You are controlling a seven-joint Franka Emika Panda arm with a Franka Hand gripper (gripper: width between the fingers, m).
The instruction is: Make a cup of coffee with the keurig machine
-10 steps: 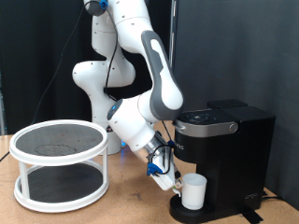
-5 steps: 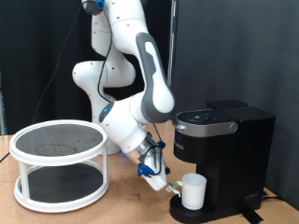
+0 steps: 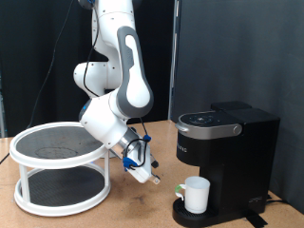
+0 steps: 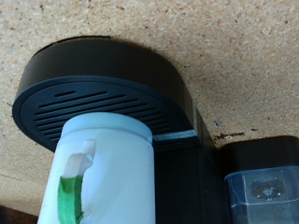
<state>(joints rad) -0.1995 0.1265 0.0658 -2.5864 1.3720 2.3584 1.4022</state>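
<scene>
Hanging low over the table, gripper tilting down toward the exterior view's right, holding nothing; whether its fingers are apart or together cannot be told. Arm bending from its white base behind, elbow high. Leaving open tabletop between the white two-tier rack at left and the keurig machine at right. Sitting upright on the machine's round drip base, the cup, well apart from the gripper.
</scene>
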